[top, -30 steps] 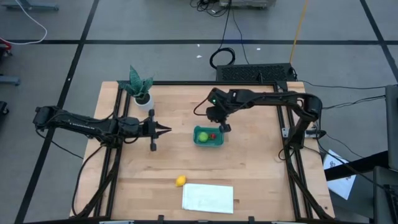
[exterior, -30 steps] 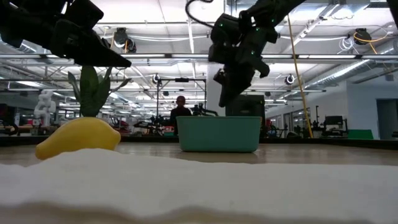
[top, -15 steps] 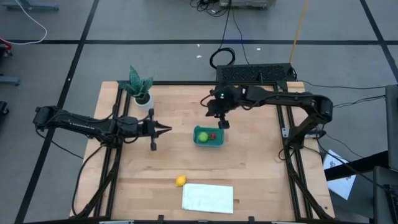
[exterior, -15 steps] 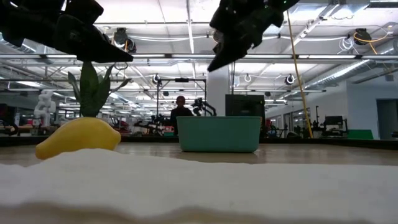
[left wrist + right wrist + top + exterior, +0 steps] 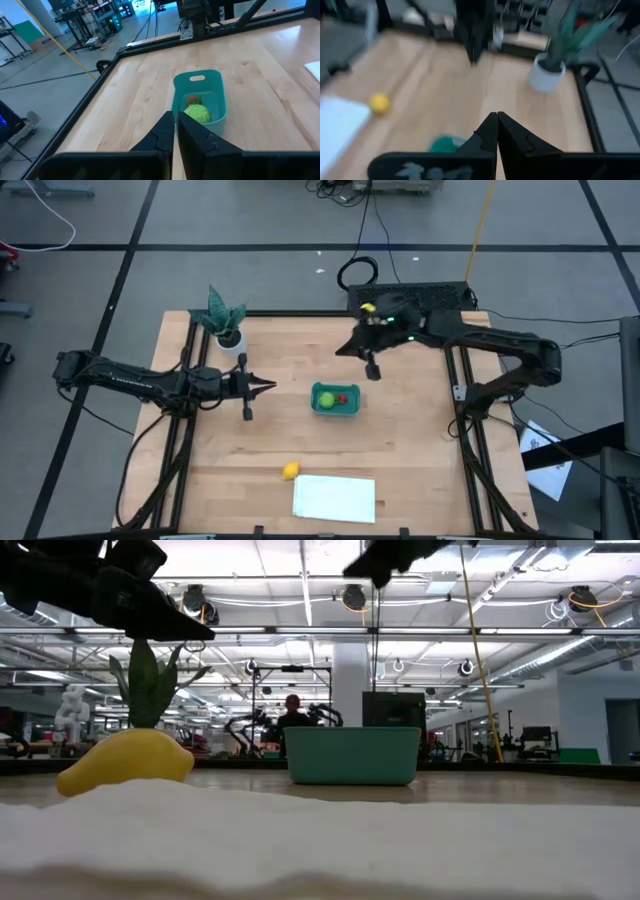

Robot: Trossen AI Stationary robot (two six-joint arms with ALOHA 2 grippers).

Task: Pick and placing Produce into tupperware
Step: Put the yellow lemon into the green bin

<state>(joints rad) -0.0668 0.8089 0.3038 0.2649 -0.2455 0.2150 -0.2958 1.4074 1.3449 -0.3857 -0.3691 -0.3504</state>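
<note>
The teal tupperware (image 5: 336, 400) sits near the middle of the tabletop (image 5: 400, 460), holding the round lime-green piece (image 5: 326, 398) and the smaller red piece (image 5: 343, 398) side by side. The yellow lemon-like piece (image 5: 290, 471) lies well apart from it, near the front edge and just beside the flat white sheet (image 5: 334, 497). The right gripper (image 5: 373, 370) hangs in the air behind the tub, toward the back of the tabletop, its fingers pressed together and holding nothing. The left gripper (image 5: 266, 388) hovers to the tub's left, pointing at it, fingers likewise closed and empty. A potted plant (image 5: 225, 320) stands at the back left corner.
</note>
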